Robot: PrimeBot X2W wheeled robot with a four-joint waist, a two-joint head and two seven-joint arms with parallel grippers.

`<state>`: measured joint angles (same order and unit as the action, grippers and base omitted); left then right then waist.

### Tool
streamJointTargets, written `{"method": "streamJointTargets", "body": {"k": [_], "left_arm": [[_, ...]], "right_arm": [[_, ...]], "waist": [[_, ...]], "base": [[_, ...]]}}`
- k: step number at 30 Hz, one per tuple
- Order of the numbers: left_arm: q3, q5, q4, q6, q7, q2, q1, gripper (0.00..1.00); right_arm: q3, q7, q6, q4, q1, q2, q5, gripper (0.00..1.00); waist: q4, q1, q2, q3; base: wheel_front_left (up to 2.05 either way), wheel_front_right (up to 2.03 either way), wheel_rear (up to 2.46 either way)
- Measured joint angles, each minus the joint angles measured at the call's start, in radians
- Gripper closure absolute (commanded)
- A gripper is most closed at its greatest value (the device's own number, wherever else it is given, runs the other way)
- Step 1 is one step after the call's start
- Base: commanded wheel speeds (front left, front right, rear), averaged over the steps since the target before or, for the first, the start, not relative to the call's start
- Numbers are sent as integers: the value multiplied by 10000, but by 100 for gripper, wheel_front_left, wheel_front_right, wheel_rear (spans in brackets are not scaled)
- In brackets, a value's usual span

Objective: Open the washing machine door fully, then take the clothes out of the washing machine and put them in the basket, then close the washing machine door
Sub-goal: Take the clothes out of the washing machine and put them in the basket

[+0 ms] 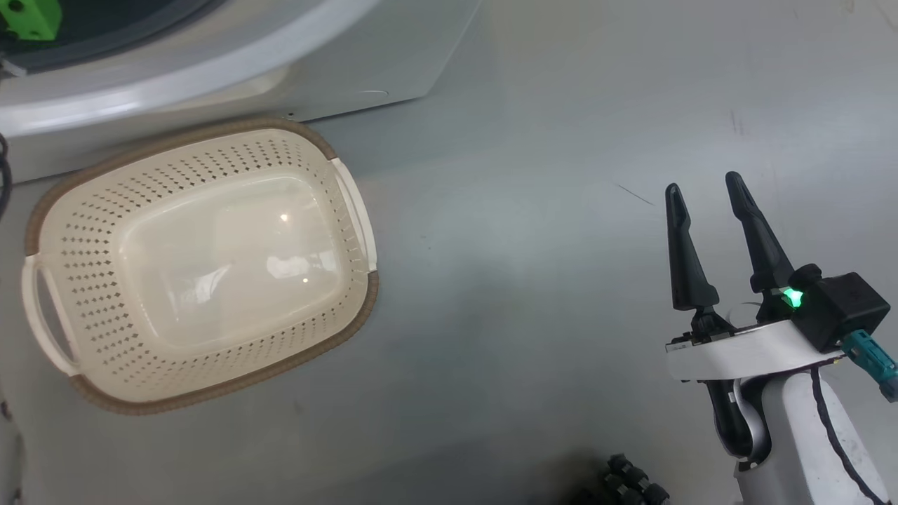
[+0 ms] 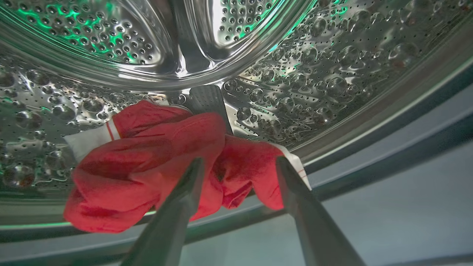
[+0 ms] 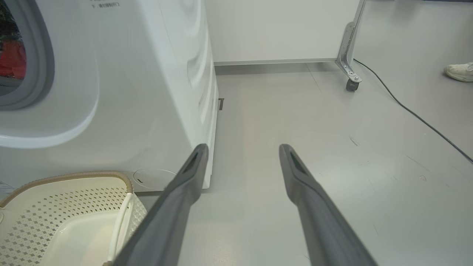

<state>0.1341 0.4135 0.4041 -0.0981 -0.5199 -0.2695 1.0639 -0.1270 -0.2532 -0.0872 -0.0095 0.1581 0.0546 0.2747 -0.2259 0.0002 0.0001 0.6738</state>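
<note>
Clothes [image 2: 147,166]: red bundle with white trim, lying in the drum [image 2: 332,74] of the washing machine [image 3: 147,92], just inside its mouth near the front lip. Seen from outside, the red shows through the grey rubber ring [image 3: 40,55].

Left gripper [image 2: 239,159] is inside the machine's mouth. Fingers spread wide, tips at the bundle with one fold between them. Nothing clamped. Can't tell if the tips touch the cloth.

My read: door-open step is done, this is the first grab.

How I'd do it:
- Push a bit deeper so the fingers straddle the thick middle fold, not the thin edge by the lip.
- Close fully. The cloth is soft and will squash, and a shallow pinch will likely drop half the pile.
- Lift before pulling out, or a trailing sleeve could snag on the rubber ring.
- Check the drum for leftovers before closing the door.

Basket [image 1: 84,245] sits on the floor [image 1: 526,280] right against the machine's front base, below the mouth. No clothes in it yet, so it's a short carry down.

Right gripper [image 1: 704,184] is idle over bare floor, well off past the machine's corner. Fingers apart, holding nothing.
</note>
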Motion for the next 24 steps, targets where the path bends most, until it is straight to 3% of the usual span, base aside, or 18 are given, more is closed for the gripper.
{"method": "streamJointTargets", "body": {"k": [7, 19, 20, 21, 22, 23, 24], "left_arm": [[-115, -12, 437, -42, -339, -606, 476, 0], [-397, 311, 1313, -54, -629, -731, 982, 0], [-397, 311, 1363, -54, -669, -742, 1027, 4], [-395, 311, 1394, -54, -686, -752, 1054, 40], [-393, 311, 1423, -54, -686, -754, 1068, 40], [-385, 311, 1461, -54, -686, -754, 1090, 61], [-378, 311, 1509, -54, -688, -754, 1112, 100]], "right_arm": [[-219, 0, -81, 138, 471, -88, 255, 0], [-180, 0, -84, 395, 645, -130, 332, 0], [-180, 0, -84, 412, 647, -134, 334, 0], [-180, 0, -84, 424, 651, -136, 334, 0], [-180, 0, -84, 431, 658, -140, 334, 0], [-180, 0, -84, 439, 673, -142, 334, 0], [-180, 0, -84, 441, 695, -142, 334, 0]], "waist": [[-617, 0, 0, 490], [-1268, 0, 0, 936], [-1281, 0, 0, 941], [-1288, -1, 0, 943], [-1292, 0, 0, 943], [-1293, 0, 0, 942], [-1294, -1, 0, 941]], "base": [[0, 0, 0], [0, 0, 0], [0, 0, 0], [0, 0, 0], [0, 0, 0], [0, 0, 0], [0, 0, 0]]}}
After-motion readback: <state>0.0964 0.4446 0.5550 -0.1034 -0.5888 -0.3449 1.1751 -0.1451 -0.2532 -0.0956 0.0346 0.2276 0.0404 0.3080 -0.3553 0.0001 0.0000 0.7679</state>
